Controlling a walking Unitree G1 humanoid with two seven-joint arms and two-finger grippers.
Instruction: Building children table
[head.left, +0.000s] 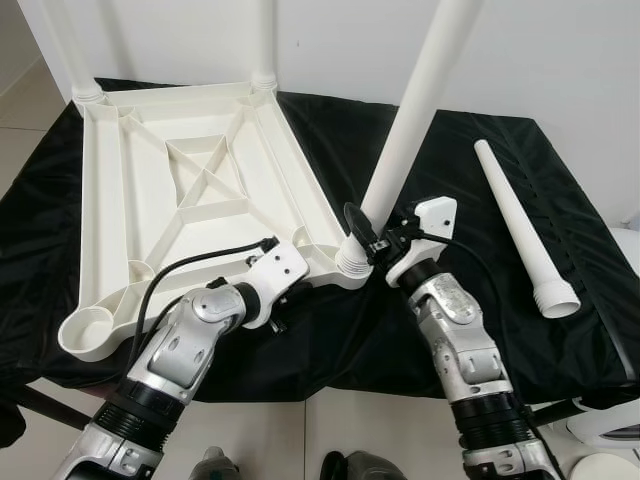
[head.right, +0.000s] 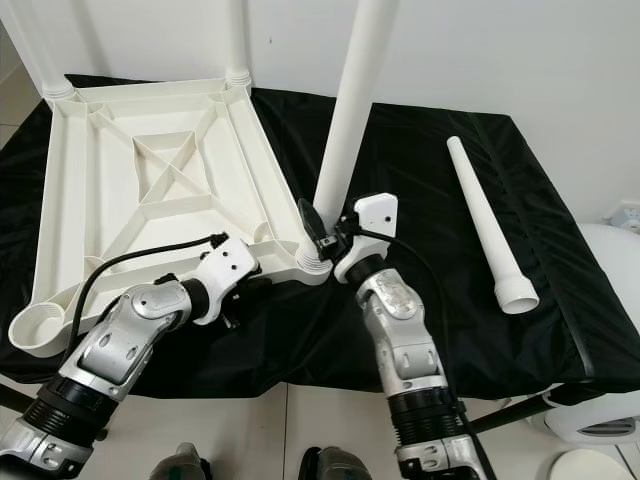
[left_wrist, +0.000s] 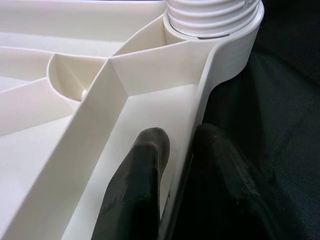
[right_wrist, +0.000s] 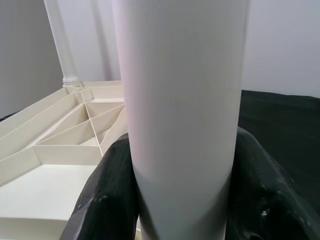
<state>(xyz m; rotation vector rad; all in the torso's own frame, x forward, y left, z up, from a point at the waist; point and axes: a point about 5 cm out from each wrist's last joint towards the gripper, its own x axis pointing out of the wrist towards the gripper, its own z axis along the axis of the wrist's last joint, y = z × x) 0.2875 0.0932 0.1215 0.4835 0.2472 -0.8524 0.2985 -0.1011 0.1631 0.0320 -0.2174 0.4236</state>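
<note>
Right claw (head.left: 372, 238) clenched around white ribbed-base leg (head.left: 415, 120); left claw (left_wrist: 180, 150) pinching tabletop rim (left_wrist: 200, 130).

Head cameras overlook tabletop (head.left: 180, 190); wrist cameras close-up.

I could not read any text, label, brand or number in these views. The white plastic parts, the black cloth and both arms of my robot carried no marking I could make out.
</note>
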